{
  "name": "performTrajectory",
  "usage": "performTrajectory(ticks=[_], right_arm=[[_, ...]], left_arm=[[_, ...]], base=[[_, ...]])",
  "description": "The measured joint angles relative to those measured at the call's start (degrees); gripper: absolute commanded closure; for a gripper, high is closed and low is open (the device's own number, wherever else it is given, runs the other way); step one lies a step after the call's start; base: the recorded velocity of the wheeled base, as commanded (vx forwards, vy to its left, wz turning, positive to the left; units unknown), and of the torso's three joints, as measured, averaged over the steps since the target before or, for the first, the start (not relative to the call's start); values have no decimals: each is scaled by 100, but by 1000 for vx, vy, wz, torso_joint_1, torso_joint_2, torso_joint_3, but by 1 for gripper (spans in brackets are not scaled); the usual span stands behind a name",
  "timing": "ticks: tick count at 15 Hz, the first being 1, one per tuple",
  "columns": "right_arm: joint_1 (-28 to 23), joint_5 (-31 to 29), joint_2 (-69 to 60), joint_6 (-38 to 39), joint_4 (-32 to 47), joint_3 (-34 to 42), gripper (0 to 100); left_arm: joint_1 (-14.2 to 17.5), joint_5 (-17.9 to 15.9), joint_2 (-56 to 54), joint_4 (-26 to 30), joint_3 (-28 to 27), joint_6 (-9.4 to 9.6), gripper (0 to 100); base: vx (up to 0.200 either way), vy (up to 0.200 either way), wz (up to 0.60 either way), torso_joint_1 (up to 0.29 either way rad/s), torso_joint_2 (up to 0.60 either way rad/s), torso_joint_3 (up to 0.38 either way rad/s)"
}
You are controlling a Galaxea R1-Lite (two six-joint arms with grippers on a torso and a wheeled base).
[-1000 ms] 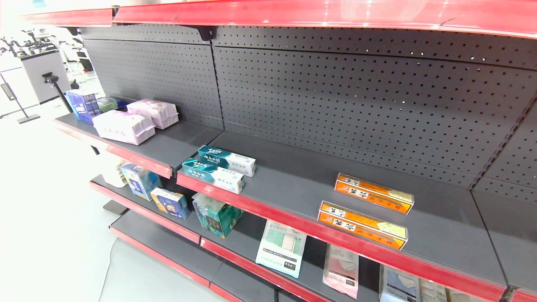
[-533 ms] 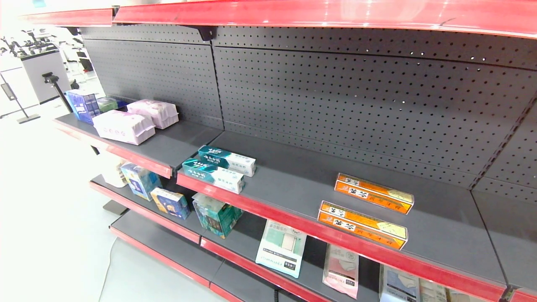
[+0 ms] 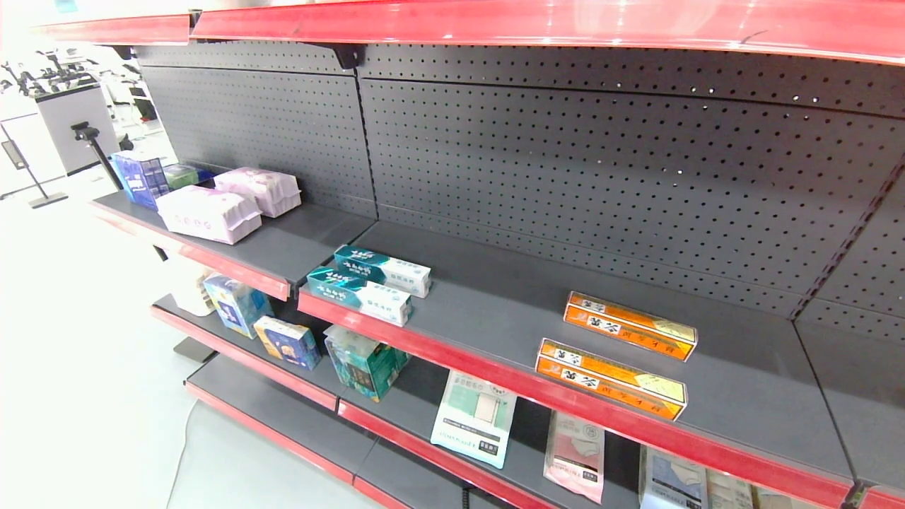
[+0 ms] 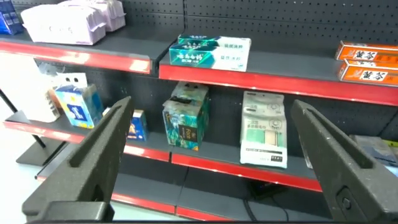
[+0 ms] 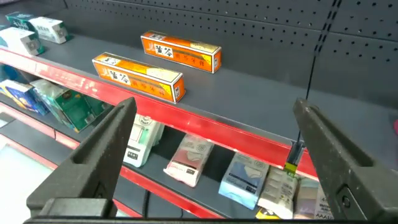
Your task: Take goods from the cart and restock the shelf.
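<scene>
The left gripper (image 4: pixel 211 102) and right gripper (image 5: pixel 213 102) each have jaws spread wide.

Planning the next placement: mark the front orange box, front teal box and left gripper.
front orange box (image 3: pixel 611 378), head view, its middle
front teal box (image 3: pixel 359 295), head view, its middle
left gripper (image 4: pixel 210 103), left wrist view, midway between fingertips

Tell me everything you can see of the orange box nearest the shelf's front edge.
The front orange box is a long, narrow carton, seemingly cardboard, orange with a white strip of dark print and a pale right end. It is closed, lying flat on the dark grey shelf, lengthwise just behind the red front lip. A matching box lies behind it, apart. Only the shelf touches it.
</scene>
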Motion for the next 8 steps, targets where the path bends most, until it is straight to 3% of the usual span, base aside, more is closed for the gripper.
performTrajectory(ticks=[4,8], right_arm=[[-2,-33,0,18,0,2,0],[0,-35,0,16,0,2,0]], left_arm=[[0,-39,-2,1,2,5,0],[2,-316,-6,0,2,24,0]], base=[[0,0,0,0,0,0],[0,0,-600,0,-1,0]])
